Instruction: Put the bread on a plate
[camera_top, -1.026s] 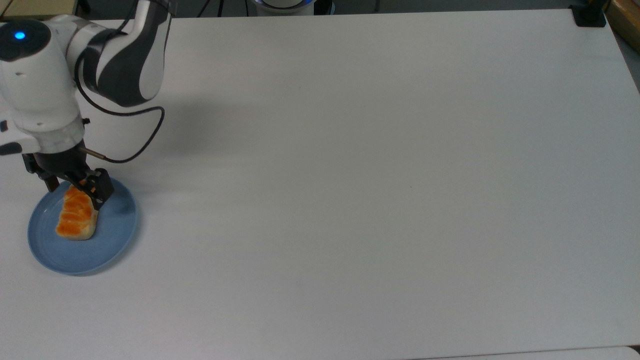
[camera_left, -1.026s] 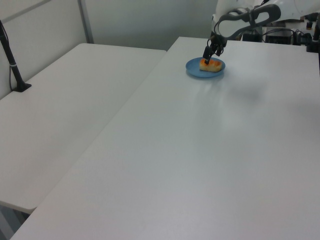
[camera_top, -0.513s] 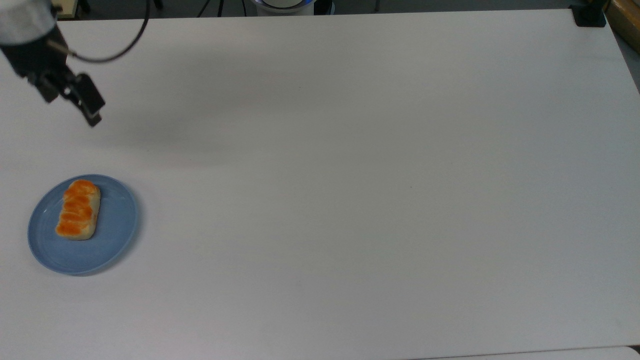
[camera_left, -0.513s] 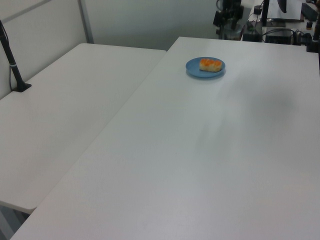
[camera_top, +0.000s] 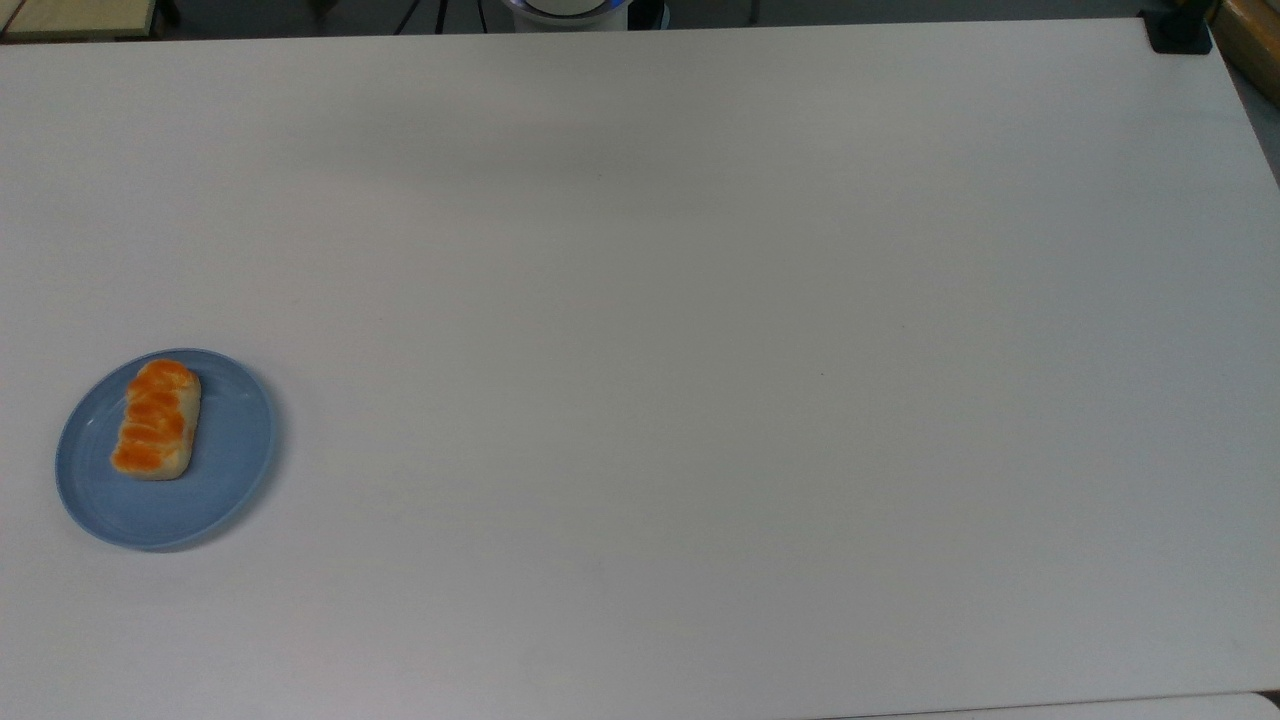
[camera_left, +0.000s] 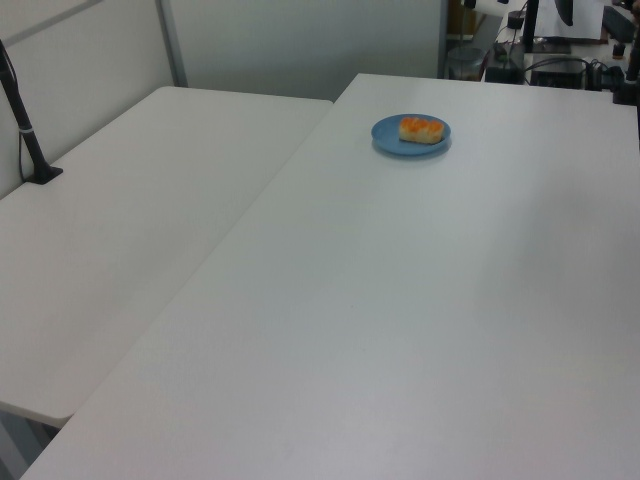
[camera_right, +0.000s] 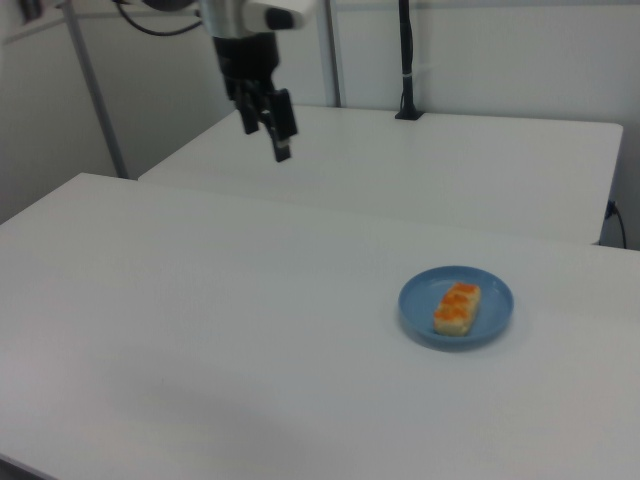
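The bread, a small loaf with an orange-brown segmented top and pale sides, lies on the round light-blue plate near the top view's left edge, a little left of the plate's middle. The left view has the bread and plate at the far end of the table. In the right view the bread rests on the plate at the lower right. My gripper hangs high above the table, far to the right view's upper left of the plate, open and holding nothing.
A white table spreads wide to the top view's right of the plate. A second white table adjoins it, with a black post clamped to it. A black clamp sits at the top view's top right corner.
My gripper rose from the plate and left the top and left views. The bread and plate have stayed put.
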